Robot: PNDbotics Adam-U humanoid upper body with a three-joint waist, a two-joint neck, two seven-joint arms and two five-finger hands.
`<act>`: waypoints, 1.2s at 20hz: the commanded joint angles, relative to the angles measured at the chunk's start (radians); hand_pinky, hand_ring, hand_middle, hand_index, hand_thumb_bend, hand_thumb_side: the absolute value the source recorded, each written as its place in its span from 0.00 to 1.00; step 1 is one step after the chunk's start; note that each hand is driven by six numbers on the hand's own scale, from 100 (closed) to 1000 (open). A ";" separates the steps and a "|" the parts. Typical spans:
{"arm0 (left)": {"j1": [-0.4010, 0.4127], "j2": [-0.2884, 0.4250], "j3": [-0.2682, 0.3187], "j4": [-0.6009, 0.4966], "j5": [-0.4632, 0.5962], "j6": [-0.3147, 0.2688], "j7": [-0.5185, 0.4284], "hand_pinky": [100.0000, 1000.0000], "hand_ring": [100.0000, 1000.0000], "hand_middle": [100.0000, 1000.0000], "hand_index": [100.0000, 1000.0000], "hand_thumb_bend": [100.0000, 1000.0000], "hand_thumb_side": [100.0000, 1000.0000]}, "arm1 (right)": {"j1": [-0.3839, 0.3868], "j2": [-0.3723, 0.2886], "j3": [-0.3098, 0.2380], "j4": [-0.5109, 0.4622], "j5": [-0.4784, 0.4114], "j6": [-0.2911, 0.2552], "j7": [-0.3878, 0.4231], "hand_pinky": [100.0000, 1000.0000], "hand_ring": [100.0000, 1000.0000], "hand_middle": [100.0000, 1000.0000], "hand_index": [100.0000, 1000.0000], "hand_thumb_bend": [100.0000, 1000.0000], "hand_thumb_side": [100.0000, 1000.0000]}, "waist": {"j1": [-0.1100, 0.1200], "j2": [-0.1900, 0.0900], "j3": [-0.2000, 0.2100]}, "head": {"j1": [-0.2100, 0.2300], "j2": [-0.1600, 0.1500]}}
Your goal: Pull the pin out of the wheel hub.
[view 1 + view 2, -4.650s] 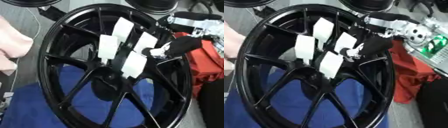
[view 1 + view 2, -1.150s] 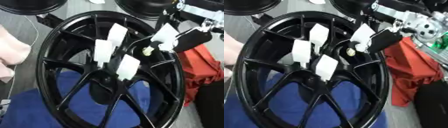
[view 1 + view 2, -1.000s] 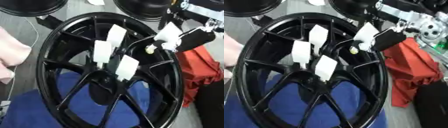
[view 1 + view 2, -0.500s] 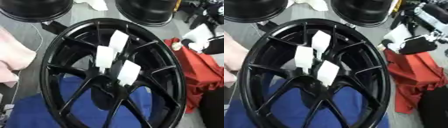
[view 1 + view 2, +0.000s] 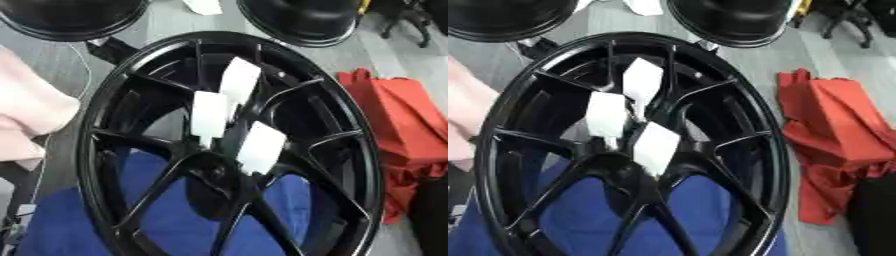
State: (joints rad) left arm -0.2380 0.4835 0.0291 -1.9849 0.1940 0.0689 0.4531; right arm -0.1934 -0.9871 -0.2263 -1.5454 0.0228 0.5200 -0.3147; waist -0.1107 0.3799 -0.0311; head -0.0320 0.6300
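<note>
Glossy black metal wheel hub [image 5: 114,125], matt blue cloth [image 5: 175,220], crumpled red cloth [image 5: 833,135]

Colours as you see them, head view.
Your wheel hub [image 5: 131,165] is glossy black with three white tags [image 5: 210,119]; blue cloth [image 5: 175,220] beneath, red cloth [image 5: 833,145] right, pink cloth [image 5: 31,115] left.

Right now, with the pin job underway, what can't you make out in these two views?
- Both hands: out of frame in either view, so their state and whether one holds a pin are unknown.
- Hub: dark, partly behind three white tags; whether any pin remains seated is too small to tell.
- Wheel: lower rim cut by the bottom edge.
- Red cloth: cut by the right edge.
</note>
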 commanded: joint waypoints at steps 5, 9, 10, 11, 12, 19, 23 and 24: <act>-0.009 0.016 0.007 -0.015 -0.008 -0.002 0.002 0.89 0.56 0.47 0.60 0.00 0.60 | -0.027 -0.010 -0.059 0.002 0.030 -0.034 0.080 0.68 0.74 0.85 0.83 0.30 0.00 | 0.008 -0.005 0.000 | -0.002 -0.010; -0.013 0.017 0.004 -0.015 -0.010 -0.004 -0.002 0.89 0.56 0.47 0.60 0.00 0.60 | -0.041 -0.002 -0.038 -0.090 -0.010 -0.108 0.049 0.51 0.45 0.60 0.70 0.04 0.37 | 0.009 0.000 0.005 | -0.006 -0.011; -0.014 0.017 0.003 -0.015 -0.010 -0.005 -0.003 0.89 0.56 0.47 0.60 0.00 0.60 | -0.044 -0.001 -0.027 -0.119 -0.032 -0.138 0.035 0.50 0.44 0.58 0.68 0.00 0.38 | 0.010 0.001 0.006 | -0.008 -0.011; -0.015 0.017 0.002 -0.015 -0.010 -0.005 -0.004 0.89 0.56 0.47 0.60 0.00 0.60 | -0.047 -0.002 -0.015 -0.151 -0.053 -0.176 0.022 0.48 0.42 0.57 0.67 0.00 0.37 | 0.010 0.002 0.008 | -0.010 -0.011; -0.016 0.017 0.002 -0.015 -0.009 -0.006 -0.005 0.89 0.56 0.47 0.60 0.00 0.60 | -0.049 -0.002 -0.002 -0.179 -0.073 -0.214 0.012 0.48 0.41 0.56 0.66 0.00 0.34 | 0.010 0.003 0.010 | -0.012 -0.011; -0.024 0.017 -0.003 -0.015 -0.010 -0.010 -0.017 0.89 0.56 0.46 0.60 0.00 0.59 | -0.058 -0.021 0.084 -0.319 -0.109 -0.325 0.020 0.46 0.37 0.52 0.63 0.00 0.29 | 0.013 0.009 0.021 | -0.025 -0.015; -0.026 0.017 -0.003 -0.015 -0.011 -0.011 -0.020 0.89 0.56 0.46 0.60 0.00 0.59 | -0.057 -0.028 0.110 -0.375 -0.094 -0.309 0.063 0.47 0.38 0.52 0.63 0.00 0.30 | 0.015 0.012 0.024 | -0.027 -0.018; -0.026 0.017 -0.004 -0.015 -0.011 -0.012 -0.020 0.89 0.56 0.46 0.60 0.00 0.59 | -0.057 -0.029 0.112 -0.383 -0.092 -0.304 0.068 0.47 0.38 0.52 0.63 0.00 0.30 | 0.016 0.012 0.024 | -0.028 -0.018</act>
State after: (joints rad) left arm -0.2558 0.4837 0.0226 -1.9849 0.1893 0.0585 0.4367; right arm -0.2455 -0.9711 -0.1080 -1.9015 -0.0736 0.2137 -0.2573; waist -0.0997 0.4074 -0.0060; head -0.0559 0.6289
